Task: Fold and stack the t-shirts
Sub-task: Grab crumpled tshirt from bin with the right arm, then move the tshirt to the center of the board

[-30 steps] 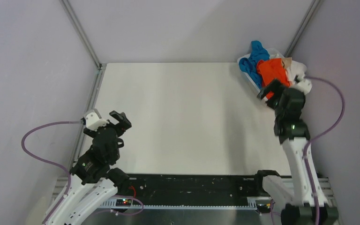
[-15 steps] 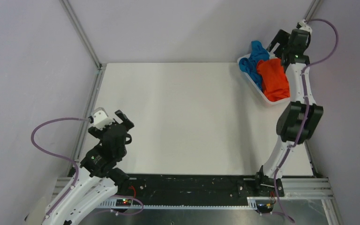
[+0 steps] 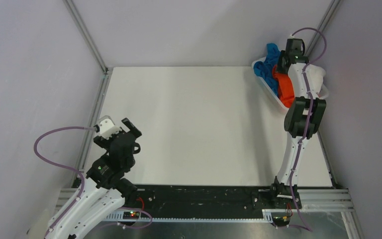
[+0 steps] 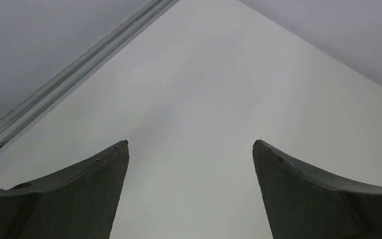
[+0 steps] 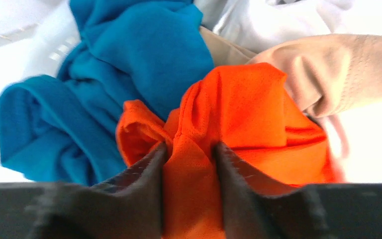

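Note:
A pile of t-shirts fills the white basket (image 3: 274,97) at the far right corner of the table. The bright orange t-shirt (image 5: 248,109) lies on top, with a blue one (image 5: 139,55) to its left, a beige one (image 5: 338,64) to its right and a white one (image 5: 288,20) behind. My right gripper (image 5: 190,149) reaches down into the basket, and its fingers pinch a raised fold of the orange cloth. From above, the right gripper (image 3: 284,64) sits over the orange t-shirt (image 3: 284,89). My left gripper (image 4: 190,144) hangs open over bare table, holding nothing.
The white table top (image 3: 194,124) stretches between the arms. Grey walls with metal rails (image 3: 94,104) close in the left, back and right sides. The left gripper (image 3: 129,127) is near the table's left front edge.
The right arm has swung out over the basket and come down into the pile, and its jaws have closed on a fold of the orange t-shirt. The left arm has barely moved.

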Available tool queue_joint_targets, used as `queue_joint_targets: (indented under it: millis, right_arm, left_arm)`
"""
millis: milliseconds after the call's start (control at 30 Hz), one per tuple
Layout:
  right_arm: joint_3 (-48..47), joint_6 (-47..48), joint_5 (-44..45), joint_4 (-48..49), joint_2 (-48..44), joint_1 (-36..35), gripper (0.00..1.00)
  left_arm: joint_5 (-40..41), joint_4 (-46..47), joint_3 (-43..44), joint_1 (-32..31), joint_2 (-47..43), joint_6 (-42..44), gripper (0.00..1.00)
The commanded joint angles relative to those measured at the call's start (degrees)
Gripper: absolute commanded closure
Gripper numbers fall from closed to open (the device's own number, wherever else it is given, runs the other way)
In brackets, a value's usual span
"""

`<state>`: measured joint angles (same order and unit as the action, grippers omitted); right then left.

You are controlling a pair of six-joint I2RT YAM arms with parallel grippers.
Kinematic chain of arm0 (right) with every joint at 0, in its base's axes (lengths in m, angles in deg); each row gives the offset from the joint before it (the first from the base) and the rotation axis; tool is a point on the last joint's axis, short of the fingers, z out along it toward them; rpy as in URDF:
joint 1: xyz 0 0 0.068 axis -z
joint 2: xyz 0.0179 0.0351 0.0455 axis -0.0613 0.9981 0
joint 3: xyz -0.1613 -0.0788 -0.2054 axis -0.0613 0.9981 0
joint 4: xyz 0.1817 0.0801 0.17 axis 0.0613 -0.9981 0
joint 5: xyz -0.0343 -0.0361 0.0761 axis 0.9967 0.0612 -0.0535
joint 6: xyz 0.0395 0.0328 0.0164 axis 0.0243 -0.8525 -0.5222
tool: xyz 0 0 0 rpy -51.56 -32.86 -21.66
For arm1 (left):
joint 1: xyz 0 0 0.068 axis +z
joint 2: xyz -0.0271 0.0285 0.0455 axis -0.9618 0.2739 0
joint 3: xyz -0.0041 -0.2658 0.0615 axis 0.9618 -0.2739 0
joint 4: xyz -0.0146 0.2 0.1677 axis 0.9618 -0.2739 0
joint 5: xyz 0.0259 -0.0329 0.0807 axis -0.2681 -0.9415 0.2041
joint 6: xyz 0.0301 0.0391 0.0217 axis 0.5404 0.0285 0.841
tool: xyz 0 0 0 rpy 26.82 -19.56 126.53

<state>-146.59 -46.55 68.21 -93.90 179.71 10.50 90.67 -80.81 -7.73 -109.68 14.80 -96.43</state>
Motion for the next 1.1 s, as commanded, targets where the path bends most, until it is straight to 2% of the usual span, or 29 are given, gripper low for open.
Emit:
queue_joint_targets:
  millis: [0,33,100,267,400,600,633,733,867,1000,1067]
  right_arm:
    - [-1.78,0.81,4.23,-1.90,-0.54,1.09,0.66]
    - [-1.67,0.61,3.93,-2.09,-1.05,1.23,0.89]
    - [-1.60,-0.12,3.29,-2.76,-2.61,1.77,1.00]
    - [-0.97,-1.73,3.24,-1.31,-10.18,2.79,1.00]
    - [0.49,-3.16,2.45,3.69,-22.44,2.86,1.00]
    - [14.67,-6.98,-1.55,22.90,-40.99,2.40,1.00]
    - [15.52,-6.96,-1.87,27.50,-42.50,1.96,1.00]
    - [14.89,-7.08,-2.37,32.75,-47.38,0.68,1.00]
    - [8.44,-5.70,-6.02,34.18,-49.31,-4.31,1.00]
    - [-1.42,-0.75,-7.47,26.97,-47.61,-17.12,1.00]
    - [-2.17,-0.76,-8.67,26.28,-47.67,-21.38,1.00]
  left_arm:
    - [2.78,2.46,-0.10,-0.14,-0.41,-1.83,0.02]
    - [2.83,2.42,-0.09,-0.13,-0.41,-1.83,0.02]
    - [2.86,2.40,-0.08,-0.05,-0.64,-1.83,0.02]
    - [2.56,2.46,-0.27,-0.17,-1.92,-1.70,0.02]
    - [1.31,2.38,-0.49,-0.06,-3.82,-1.58,0.02]
    - [-1.77,2.44,-0.36,-0.09,-4.63,-1.20,0.02]
    - [-1.60,2.39,-0.37,-0.06,-4.54,-1.14,0.02]
    - [-1.74,2.48,-0.38,-0.15,-3.94,-1.20,0.02]
    - [-2.53,2.56,0.22,-0.12,-2.63,-0.86,0.02]
    - [-4.18,2.58,0.95,-0.10,-2.06,-0.69,0.02]
    - [-5.34,2.53,1.31,-0.09,-2.32,-0.73,0.02]
